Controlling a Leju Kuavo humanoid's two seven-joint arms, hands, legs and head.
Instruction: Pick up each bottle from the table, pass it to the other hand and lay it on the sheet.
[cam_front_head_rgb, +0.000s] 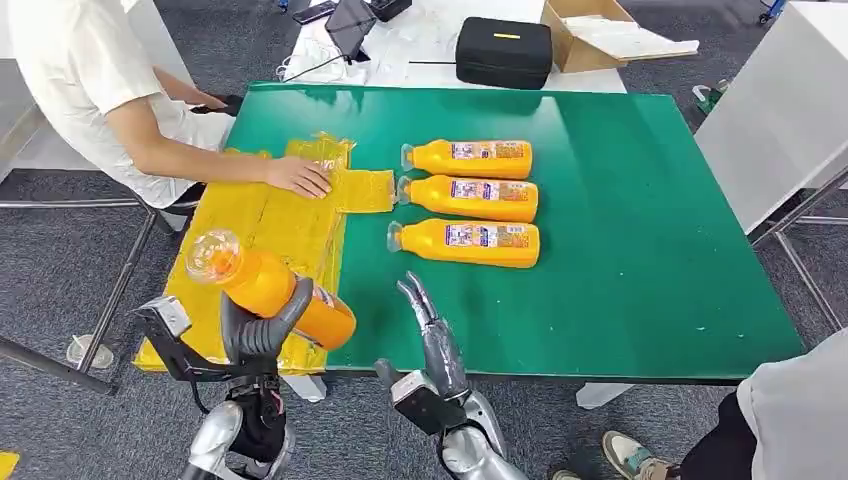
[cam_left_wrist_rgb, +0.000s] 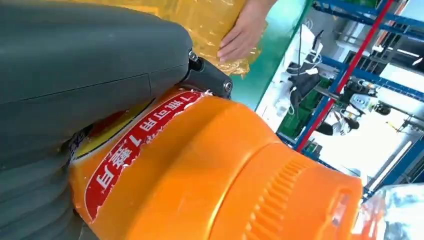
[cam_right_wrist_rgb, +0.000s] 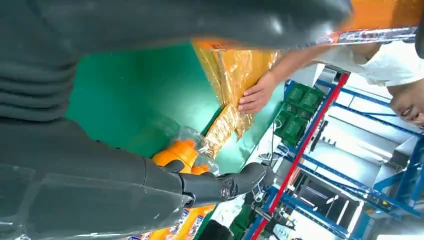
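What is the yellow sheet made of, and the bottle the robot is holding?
The yellow sheet looks like thin, shiny plastic film: it crinkles and glints. The bottle in the left hand seems to be smooth orange plastic, with a clear cap and a glossy label.

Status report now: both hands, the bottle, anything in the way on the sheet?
Left hand grips bottle above sheet. Right hand open, empty. Three bottles on table. Person's hand on sheet.

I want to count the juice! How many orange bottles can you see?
4. Three lie in a row on the green table: far, middle, near. The fourth bottle is held by the left hand above the yellow sheet.
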